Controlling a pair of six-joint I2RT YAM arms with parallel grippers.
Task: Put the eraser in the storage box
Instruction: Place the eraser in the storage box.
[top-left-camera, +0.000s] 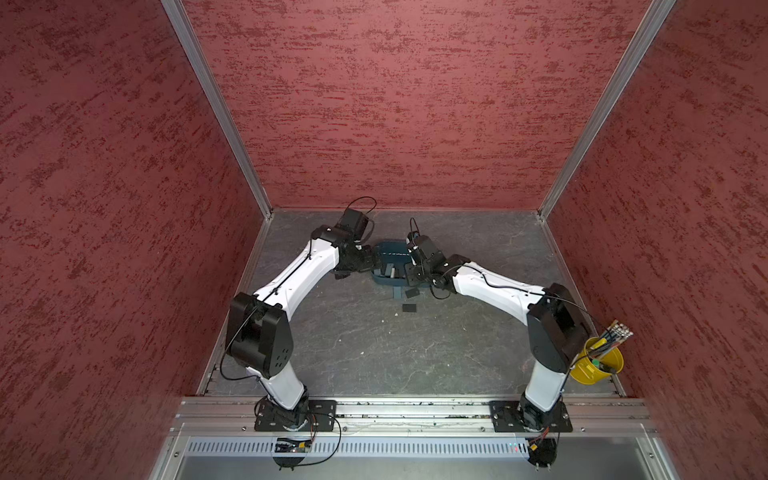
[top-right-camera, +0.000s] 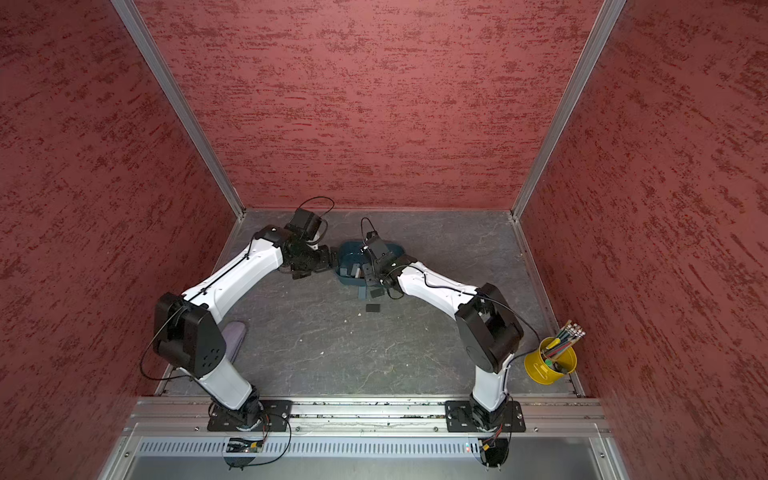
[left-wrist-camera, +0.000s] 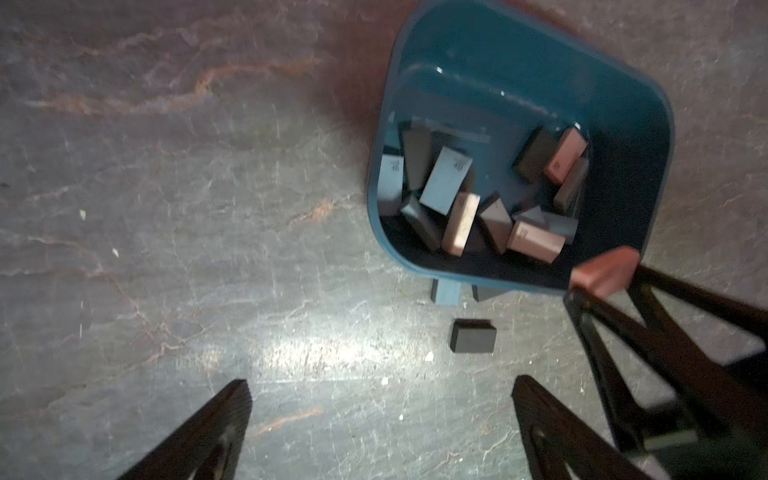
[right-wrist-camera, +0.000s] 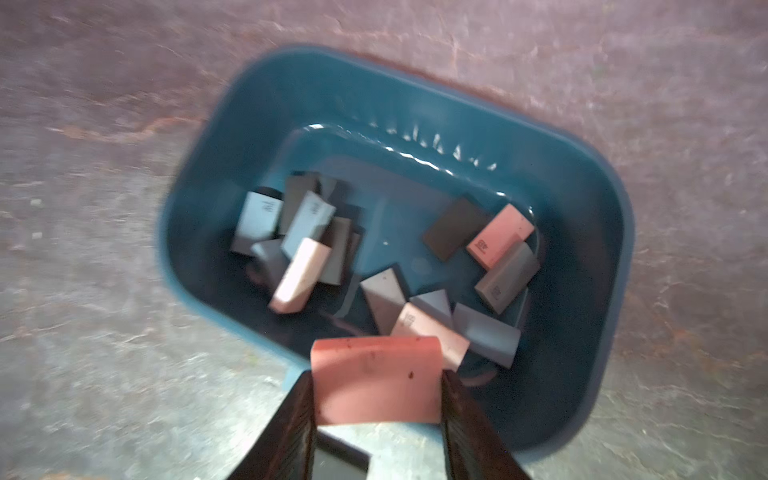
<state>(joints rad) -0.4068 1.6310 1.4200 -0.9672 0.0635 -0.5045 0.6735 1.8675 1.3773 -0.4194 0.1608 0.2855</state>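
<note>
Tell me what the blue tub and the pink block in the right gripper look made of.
The storage box: likely moulded plastic, glossy; light glints along its inner wall. The pink eraser in the right gripper: probably rubber, matte, dark-specked, no shine.

You are looking into a robotics lab test cell: mottled red wall panels (top-left-camera: 415, 104) held in silver aluminium frame posts (top-left-camera: 216, 106), and white-and-black robot arms (top-left-camera: 297, 278) bolted to a silver aluminium base rail (top-left-camera: 415, 409).

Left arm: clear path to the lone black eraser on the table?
Likely yes: left gripper is open and empty, black eraser lies free just ahead; right gripper, holding a pink eraser, crowds one side.
</note>
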